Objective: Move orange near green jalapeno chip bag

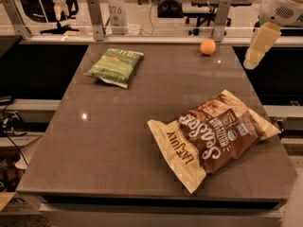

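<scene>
In the camera view, desk: a dark brown, glossy flat-topped desk (118, 141) fills most of the frame and carries three things.
Orange: the small round smooth orange fruit (207, 47) sits at the desk's far edge, right of the middle, just in front of a grey metal post (221, 18) that stands upright behind the desk.
Green bag: the small flat green crinkly jalapeno chip bag (115, 66) lies on the far left part of the desk, well apart from the orange, with bare desk between the two.
Brown bag: a larger brown-and-cream crinkly chip bag (215, 136) lies flat and slanted on the near right part of the desk, its right corner reaching the desk's right edge.
Claw: the pale yellowish claw (254, 56) hangs at the upper right, beyond the desk's right edge, pointing down and a little to the left; it is to the right of the orange and apart from it.
Claw state: whether it is spread or pressed together cannot be told.
Arm: a white rounded arm housing (284, 4) sits above the claw in the top right corner.
</scene>
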Controlling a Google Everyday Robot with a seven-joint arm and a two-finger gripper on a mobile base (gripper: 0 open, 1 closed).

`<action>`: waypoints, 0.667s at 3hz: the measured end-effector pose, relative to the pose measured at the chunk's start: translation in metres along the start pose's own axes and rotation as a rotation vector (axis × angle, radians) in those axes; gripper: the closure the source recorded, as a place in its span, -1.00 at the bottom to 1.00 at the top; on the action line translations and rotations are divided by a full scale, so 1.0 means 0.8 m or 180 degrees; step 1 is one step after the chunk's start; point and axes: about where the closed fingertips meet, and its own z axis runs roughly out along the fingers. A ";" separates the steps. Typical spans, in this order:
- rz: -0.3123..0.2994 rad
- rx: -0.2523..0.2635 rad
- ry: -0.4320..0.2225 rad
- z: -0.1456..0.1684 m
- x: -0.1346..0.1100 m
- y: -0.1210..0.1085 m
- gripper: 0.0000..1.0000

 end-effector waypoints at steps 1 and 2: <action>0.0115 0.0123 -0.0029 0.023 0.000 -0.029 -1.00; 0.0316 0.0265 -0.0095 0.042 -0.002 -0.051 -1.00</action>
